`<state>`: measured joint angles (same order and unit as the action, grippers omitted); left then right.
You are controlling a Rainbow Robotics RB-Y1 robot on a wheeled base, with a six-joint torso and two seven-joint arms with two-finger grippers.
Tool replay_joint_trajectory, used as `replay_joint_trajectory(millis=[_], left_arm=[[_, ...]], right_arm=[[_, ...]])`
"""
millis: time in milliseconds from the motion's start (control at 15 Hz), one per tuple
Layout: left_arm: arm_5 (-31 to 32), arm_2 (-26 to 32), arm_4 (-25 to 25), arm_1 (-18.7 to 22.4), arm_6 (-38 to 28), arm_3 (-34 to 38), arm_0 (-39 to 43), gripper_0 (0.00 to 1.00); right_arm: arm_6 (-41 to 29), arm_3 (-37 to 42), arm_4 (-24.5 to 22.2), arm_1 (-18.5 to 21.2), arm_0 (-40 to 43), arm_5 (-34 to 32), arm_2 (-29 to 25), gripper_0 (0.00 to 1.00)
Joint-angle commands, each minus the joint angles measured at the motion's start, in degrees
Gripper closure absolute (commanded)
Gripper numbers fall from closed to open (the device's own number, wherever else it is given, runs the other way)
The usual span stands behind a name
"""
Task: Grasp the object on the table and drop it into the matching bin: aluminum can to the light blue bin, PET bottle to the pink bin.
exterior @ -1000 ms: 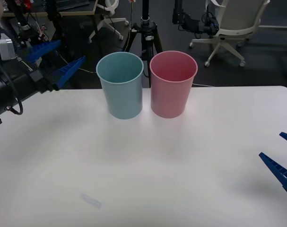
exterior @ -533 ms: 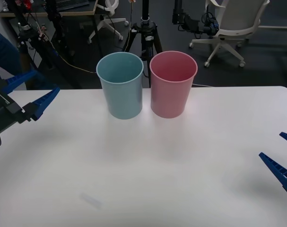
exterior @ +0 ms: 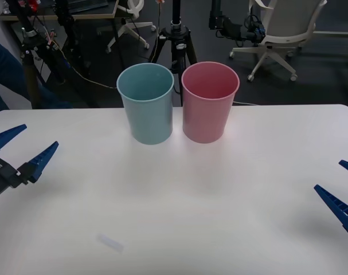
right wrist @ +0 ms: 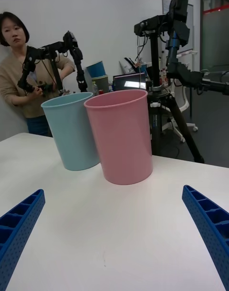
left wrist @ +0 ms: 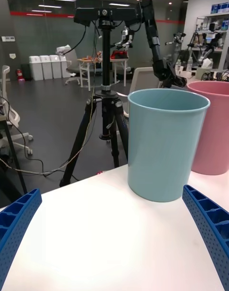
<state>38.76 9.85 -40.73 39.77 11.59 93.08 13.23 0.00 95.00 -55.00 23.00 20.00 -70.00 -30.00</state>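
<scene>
The light blue bin [exterior: 146,103] and the pink bin [exterior: 210,103] stand upright side by side at the back of the white table [exterior: 174,195], light blue on the left. The aluminum can and the PET bottle are out of view. My left gripper [exterior: 42,134] hovers open over the table's left edge, facing the light blue bin [left wrist: 164,143], with the pink bin [left wrist: 212,129] beside it. My right gripper [exterior: 327,175] is open at the right edge, empty, facing the pink bin [right wrist: 121,136] and the light blue bin [right wrist: 71,131].
A small pale strip [exterior: 110,242] lies flat on the table near the front left. Behind the table's far edge stand a black tripod [exterior: 175,40] and a white office chair [exterior: 282,28].
My left arm has come down from the back left, near the light blue bin's height, to the table's left edge, fingers open throughout. The right arm has not moved.
</scene>
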Motion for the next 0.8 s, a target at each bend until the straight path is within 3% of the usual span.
replay_joint_trajectory(millis=[67, 333, 800], left_arm=[[2.4, 2.8, -2.9, -4.6, -0.2, 0.0, 2.4, 0.0], [7.9, 11.3, -11.2, -13.4, -0.8, 0.0, 3.8, 0.0], [8.4, 11.6, -10.0, -13.5, -1.1, 0.0, 5.8, 0.0]], right_arm=[[0.0, 0.0, 0.0, 0.0, 0.0, 0.0, 0.0, 0.0], [0.0, 0.0, 0.0, 0.0, 0.0, 0.0, 0.0, 0.0], [0.0, 0.0, 0.0, 0.0, 0.0, 0.0, 0.0, 0.0]])
